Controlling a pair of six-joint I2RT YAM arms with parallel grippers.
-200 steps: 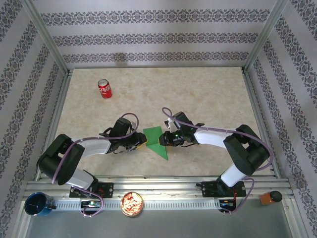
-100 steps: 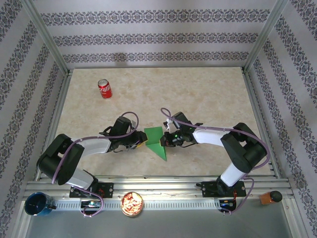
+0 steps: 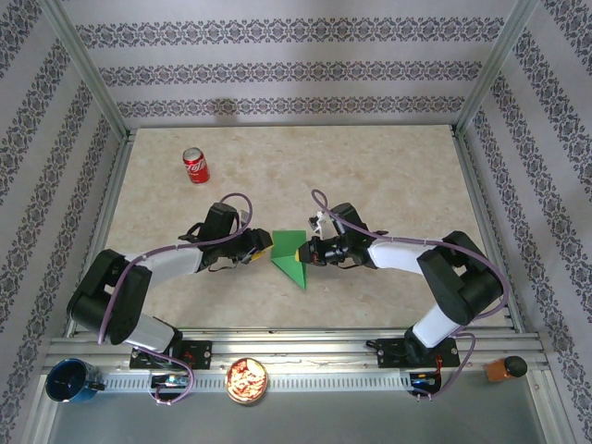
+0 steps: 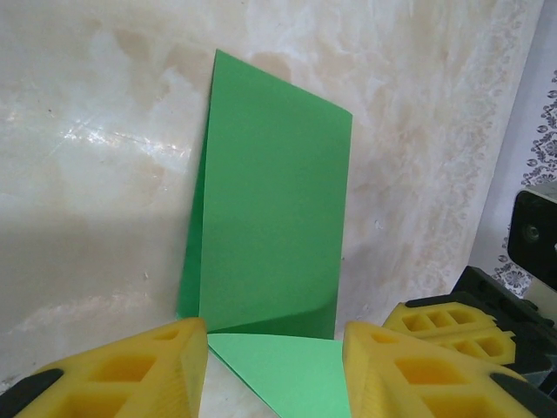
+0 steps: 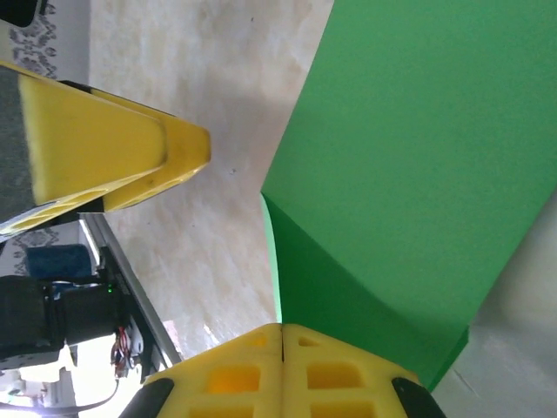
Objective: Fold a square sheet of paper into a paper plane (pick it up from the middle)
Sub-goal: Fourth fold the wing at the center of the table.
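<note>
The square sheet of paper (image 3: pixel 289 253) is folded into a pointed green shape between the two arms, near the table's front. In the left wrist view the paper (image 4: pixel 270 226) shows a raised upper flap with a lighter triangle below it. My left gripper (image 3: pixel 264 247) is at its left edge, open; the lighter triangle lies between its yellow fingers (image 4: pixel 183 353), which stand wide apart around the left gripper (image 4: pixel 274 338). My right gripper (image 3: pixel 309 252) is on the right edge. In its own view the right gripper (image 5: pixel 283 329) is shut, with the paper's (image 5: pixel 409 157) edge running into the seam between the pads.
A red soda can (image 3: pixel 195 165) stands upright at the back left of the table. On the front rail sit a blue cup (image 3: pixel 69 381), a bowl of snacks (image 3: pixel 247 379) and an orange block (image 3: pixel 504 368). Metal frame posts and patterned walls enclose the table.
My right gripper has closed on the paper's right edge and moved slightly away from the bases. The left jaws have widened. The paper has shifted a little farther from the front edge.
</note>
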